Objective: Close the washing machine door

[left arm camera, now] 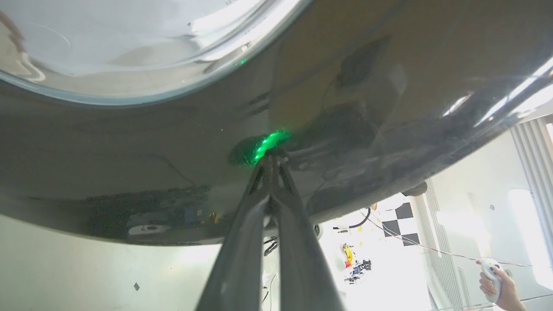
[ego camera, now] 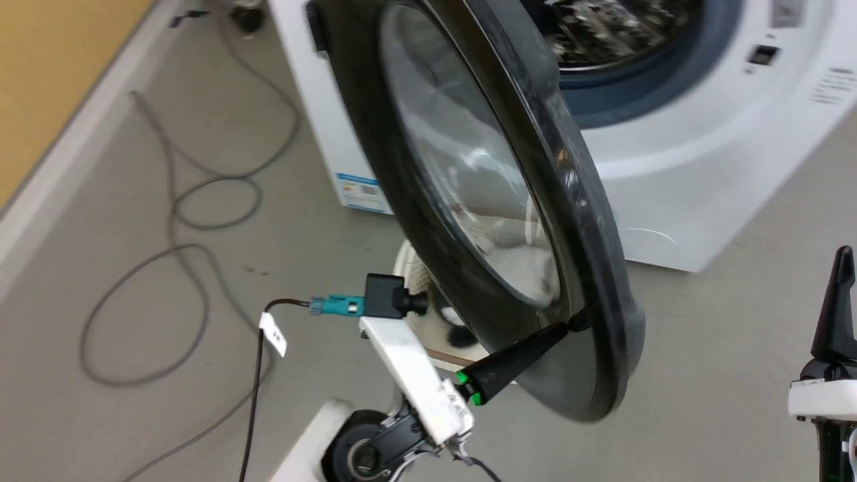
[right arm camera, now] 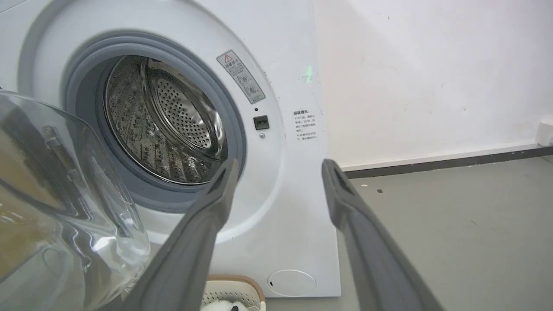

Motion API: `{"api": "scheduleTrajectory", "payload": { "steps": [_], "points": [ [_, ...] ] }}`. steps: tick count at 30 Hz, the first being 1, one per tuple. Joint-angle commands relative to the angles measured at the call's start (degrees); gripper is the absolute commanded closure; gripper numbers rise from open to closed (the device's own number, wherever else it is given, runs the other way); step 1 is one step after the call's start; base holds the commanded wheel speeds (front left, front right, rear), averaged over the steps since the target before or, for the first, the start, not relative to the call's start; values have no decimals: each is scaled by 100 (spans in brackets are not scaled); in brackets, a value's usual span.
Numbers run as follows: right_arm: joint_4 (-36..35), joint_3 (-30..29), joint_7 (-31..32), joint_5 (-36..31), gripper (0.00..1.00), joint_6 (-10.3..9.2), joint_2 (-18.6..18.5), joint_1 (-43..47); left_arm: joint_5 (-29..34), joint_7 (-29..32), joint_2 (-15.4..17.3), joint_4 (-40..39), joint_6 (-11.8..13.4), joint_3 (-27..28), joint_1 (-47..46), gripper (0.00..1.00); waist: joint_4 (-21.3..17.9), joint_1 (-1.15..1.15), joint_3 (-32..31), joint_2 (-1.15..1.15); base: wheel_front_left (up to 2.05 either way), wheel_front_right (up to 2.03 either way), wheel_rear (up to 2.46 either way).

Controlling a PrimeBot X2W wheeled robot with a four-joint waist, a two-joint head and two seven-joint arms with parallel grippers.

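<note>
The left pincer (ego camera: 568, 327) sits lowest in the head view, its two dark fingers (left arm camera: 259, 203) pressed together with nothing between them. Their tips meet the door (ego camera: 482, 201) on its wide black rim, near the lower outer edge. In the left wrist view a green glow reflects in the gloss just where they land. They seem to touch it, though the blur there makes contact hard to judge. The right pincer (right arm camera: 280, 170) is well apart from the door at the lower right of the head view. Its fingers are spread wide and empty, pointing toward the front of the machine (right arm camera: 281, 207).

The door stands open, swung well out from the machine and slanting across the middle of the head view, hinged at its upper left there. In the right wrist view its clear glass bowl shows at the left, in front of part of the opening.

A cream basket (right arm camera: 235, 288) sits on the floor (ego camera: 100, 268) at the foot of the machine, below the door. Behind it the steel drum (right arm camera: 164, 125) lies uncovered inside its grey gasket (right arm camera: 235, 129). A blue sticker (ego camera: 361, 192) marks the machine's front panel low down.

Grey cables (ego camera: 187, 214) loop over the floor to the left. Far off in the left wrist view, a person's hand (left arm camera: 505, 296) holds a white controller (left arm camera: 490, 268). A white wall (right arm camera: 432, 65) stands beyond the machine.
</note>
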Motion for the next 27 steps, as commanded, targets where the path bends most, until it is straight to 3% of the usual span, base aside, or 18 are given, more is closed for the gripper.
{"api": "scheduleTrajectory", "payload": {
  "steps": [1, 10, 16, 20, 26, 27],
  "points": [
    [7, 13, -24, 31, 0, 5, 12, -67, -40, -135, -54, 127, -26, -131, -175, 100, -266, 0, 38, 0, 0, 0, 0],
    [54, 28, -24, 88, 0, 5, 12, -24, -108, -612, -82, 440, -26, -675, -396, 100, -477, 0, 25, 0, 0, 0, 0],
    [95, 49, -24, 112, 0, 5, 12, 52, 178, -1285, 312, 40, -26, -858, -471, 100, -466, 0, -114, 0, 0, 0, 0],
    [113, 55, -24, 113, 0, 5, 12, 114, 500, -2141, 689, -235, -26, -864, -564, 100, -448, 0, -231, 0, 0, 0, 0],
    [104, 81, -24, 148, 0, 5, 12, 237, 2068, -3949, 1459, 129, -26, -958, -900, 100, -395, 0, -421, 0, 0, 0, 0],
    [80, 93, -24, 155, 0, 5, 12, 309, 3026, -4065, 1416, 507, 12, -313, -929, 100, -360, 0, -487, 0, 0, 0, 0]
  ]
}}
